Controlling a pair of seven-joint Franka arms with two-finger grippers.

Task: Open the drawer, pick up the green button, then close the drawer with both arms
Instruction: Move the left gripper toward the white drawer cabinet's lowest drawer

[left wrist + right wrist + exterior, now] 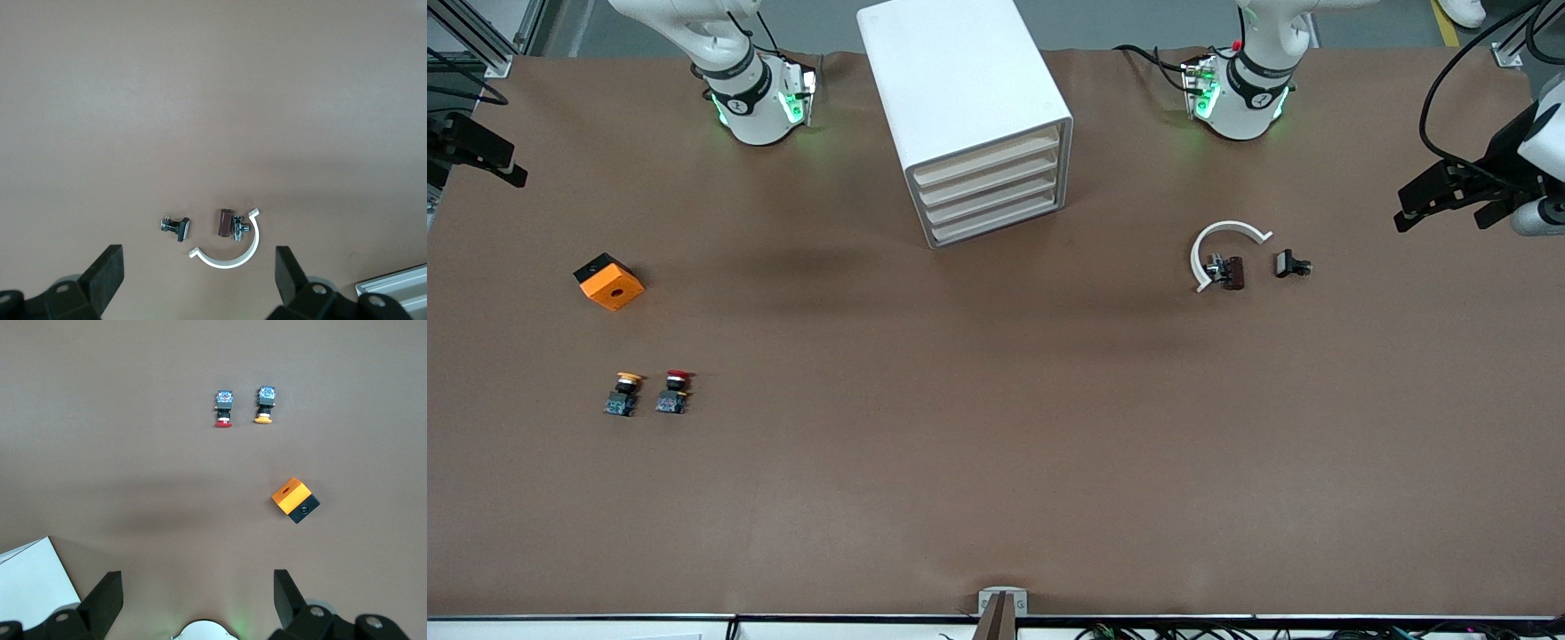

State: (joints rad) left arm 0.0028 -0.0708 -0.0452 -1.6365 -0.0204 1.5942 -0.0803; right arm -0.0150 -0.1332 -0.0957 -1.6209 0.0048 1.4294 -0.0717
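While all four cream fronts of the white cabinet (pixel 969 107) sit flush, the drawer (pixel 1000 224), the bottommost, is closed, and nothing of its inside shows. The green-capped button appears in no view, so where it lies cannot be told.

The left pincer (pixel 1449 200) hangs at the left arm's end of the counter (pixel 996 462), partly cut by the front view's edge; in the left wrist view its fingers (pixel 107 273) stand wide apart, released and empty. Under it lie a white curved clip (pixel 1221 249), a small brown-and-metal part (pixel 1227 271) inside the clip's arc, and a small black part (pixel 1291 264) just beside them toward the left arm's end. What these small parts are is hard to make out.

The right pincer (pixel 485 153) hangs at the right arm's end, mostly cut off in the front view; the right wrist view shows its fingers (pixel 103 600) spread, released, holding nothing. An orange and black block (pixel 608 282) with a round hole lies below it on the counter. Nearer the front camera stand the yellow-capped button (pixel 623 394) and the red-capped button (pixel 673 392), side by side and apart. A corner of the cabinet shows in the right wrist view, cut by its edge.
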